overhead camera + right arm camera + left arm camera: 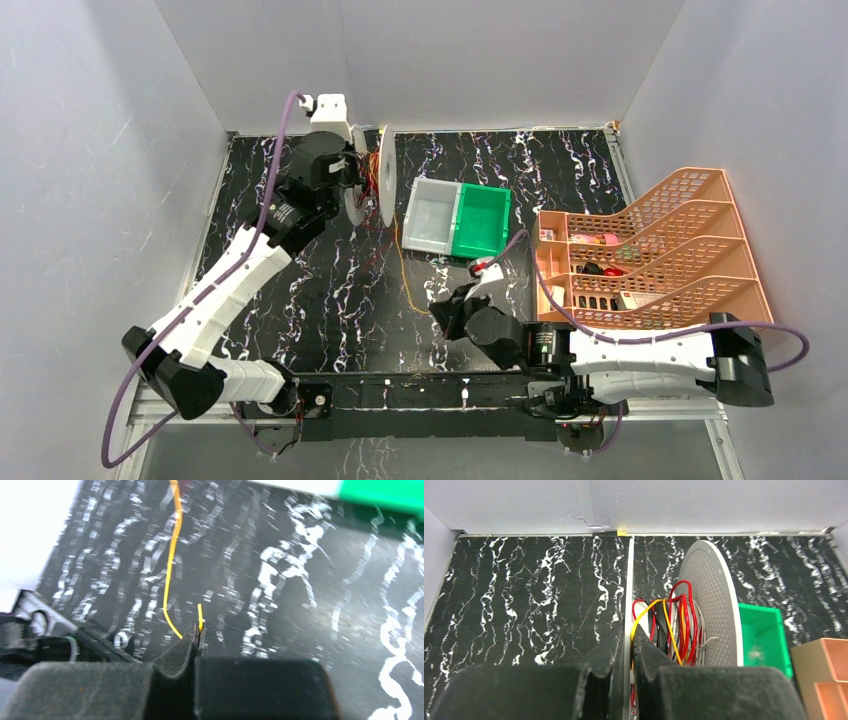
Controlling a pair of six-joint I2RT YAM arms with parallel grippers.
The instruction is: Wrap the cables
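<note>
- Top external view: the left gripper [358, 185] is at the far left of the table [300, 300]. It holds the white spool [386, 175] upright on its edge, presumably so the core is exposed for winding.
- Left wrist view: the jaws are nearly closed, clamping the spool's thin near rim. Red and yellow cables [676, 625] sit on the core in loose loops (untidy, some standing proud).
- Right wrist view: the right gripper [198, 630] is pinched tight on the yellow strand [171, 555] close to its free end, with a short stub above the fingertips.
- Top external view: the strand runs slack from spool to right gripper, beside the grey-and-green bins [458, 218].
- Judgement: the end is held to feed further turns, and the slack needs taking up first.
</note>
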